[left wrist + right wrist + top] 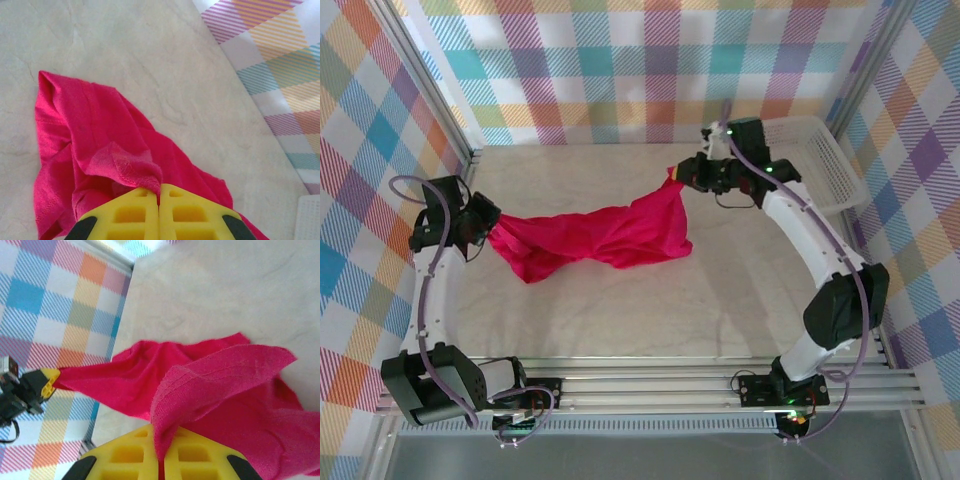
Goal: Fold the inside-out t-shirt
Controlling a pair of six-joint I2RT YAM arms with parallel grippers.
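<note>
The crimson soft-fabric short-sleeved t-shirt (pixel 600 235) is stretched, bunched, between the two arms over the middle of the pale table (pixel 620 320) (its lower folds sag onto the surface). Near the table's left edge, the left gripper (pixel 159 192) clenches one end. The right gripper (pixel 159 435), near the white plastic mesh basket (pixel 835 165) in the far right corner, pinches the other end.

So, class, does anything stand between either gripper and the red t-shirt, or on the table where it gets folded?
Nothing visible. The left gripper and right gripper each pinch the t-shirt directly; the white basket sits aside at the table's far right.
</note>
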